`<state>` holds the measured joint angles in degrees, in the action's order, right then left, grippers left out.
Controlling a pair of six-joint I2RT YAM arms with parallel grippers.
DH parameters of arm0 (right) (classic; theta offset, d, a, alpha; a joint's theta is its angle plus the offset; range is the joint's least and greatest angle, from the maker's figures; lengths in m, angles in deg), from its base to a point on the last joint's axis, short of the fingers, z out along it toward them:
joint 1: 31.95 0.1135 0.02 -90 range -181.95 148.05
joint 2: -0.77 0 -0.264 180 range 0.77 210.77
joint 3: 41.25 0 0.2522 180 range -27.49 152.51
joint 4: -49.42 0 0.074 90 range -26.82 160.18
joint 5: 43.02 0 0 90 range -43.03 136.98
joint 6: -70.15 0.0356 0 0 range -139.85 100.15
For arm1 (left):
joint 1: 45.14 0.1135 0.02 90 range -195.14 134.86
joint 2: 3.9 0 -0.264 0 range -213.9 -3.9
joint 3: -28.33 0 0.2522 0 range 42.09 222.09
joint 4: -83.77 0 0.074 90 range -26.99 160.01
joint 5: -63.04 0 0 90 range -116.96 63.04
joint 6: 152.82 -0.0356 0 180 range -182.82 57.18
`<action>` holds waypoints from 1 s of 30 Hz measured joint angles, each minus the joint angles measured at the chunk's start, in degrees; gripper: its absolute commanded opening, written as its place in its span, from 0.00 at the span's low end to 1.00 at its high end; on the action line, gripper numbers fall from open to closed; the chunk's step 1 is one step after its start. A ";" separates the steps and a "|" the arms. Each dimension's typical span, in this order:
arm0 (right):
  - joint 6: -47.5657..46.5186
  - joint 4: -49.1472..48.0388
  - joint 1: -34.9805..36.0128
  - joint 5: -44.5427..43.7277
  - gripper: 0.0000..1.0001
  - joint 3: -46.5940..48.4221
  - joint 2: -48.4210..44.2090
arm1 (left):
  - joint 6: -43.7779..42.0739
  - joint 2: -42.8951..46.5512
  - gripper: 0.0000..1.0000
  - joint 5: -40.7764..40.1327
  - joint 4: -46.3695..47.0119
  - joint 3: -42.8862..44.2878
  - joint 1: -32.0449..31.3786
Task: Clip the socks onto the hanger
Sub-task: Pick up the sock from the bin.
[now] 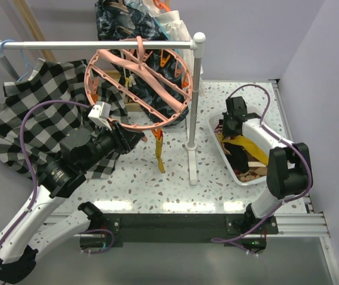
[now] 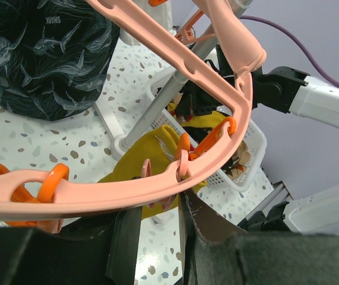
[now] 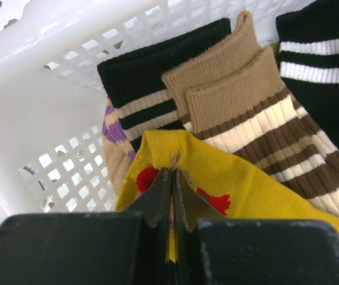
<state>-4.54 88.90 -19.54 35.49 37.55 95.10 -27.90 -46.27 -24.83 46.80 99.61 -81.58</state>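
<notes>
The salmon-pink hanger (image 1: 138,89) hangs tilted from the white rail (image 1: 98,44). One mustard yellow sock (image 1: 158,151) dangles from a clip on its near rim. My left gripper (image 1: 135,138) is just under that rim (image 2: 157,184). Its jaws stand apart, with a pink clip (image 2: 160,205) at their tips and the hanging sock (image 2: 145,151) behind. My right gripper (image 1: 228,133) is down in the white basket (image 1: 246,181). It is shut (image 3: 173,172) on a fold of a yellow sock with red marks (image 3: 234,184). Brown socks with cream stripes (image 3: 246,107) lie beside it.
The black-and-white checkered shirt (image 1: 32,113) hangs at the left, behind my left arm. The rail's upright post (image 1: 192,119) stands between the two arms. A black bag (image 1: 122,24) sits behind the rail. Black striped socks (image 3: 139,89) also lie in the basket.
</notes>
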 measured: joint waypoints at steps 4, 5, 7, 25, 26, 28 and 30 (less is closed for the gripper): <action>-0.17 0.20 -0.48 0.22 0.00 0.00 -0.96 | 0.00 0.00 0.00 -0.02 0.00 0.00 0.00; -0.26 0.22 -0.55 0.39 0.00 0.00 -1.49 | 0.00 0.00 0.00 -0.02 0.00 0.00 0.00; -0.55 0.35 -0.59 0.74 0.00 0.00 -2.97 | 0.00 0.00 0.00 0.00 0.00 0.00 0.00; -1.88 -8.13 -0.74 18.88 0.00 -5.01 -27.63 | -0.02 -0.31 0.00 0.02 0.02 0.02 0.00; -1.88 -8.33 -0.74 20.28 0.00 -5.53 -29.46 | -0.02 -0.39 0.00 0.02 0.02 0.02 0.00; -1.90 -8.35 -0.74 22.60 0.00 -6.05 -32.39 | 0.00 -0.61 0.00 0.11 0.11 0.02 0.00; -1.88 -8.39 -0.74 25.27 0.00 -6.25 -35.65 | 0.00 -0.87 0.00 0.33 0.44 0.02 0.00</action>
<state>-6.42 80.50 -20.29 60.76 31.30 59.45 -27.90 -47.15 -24.50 47.24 99.63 -81.58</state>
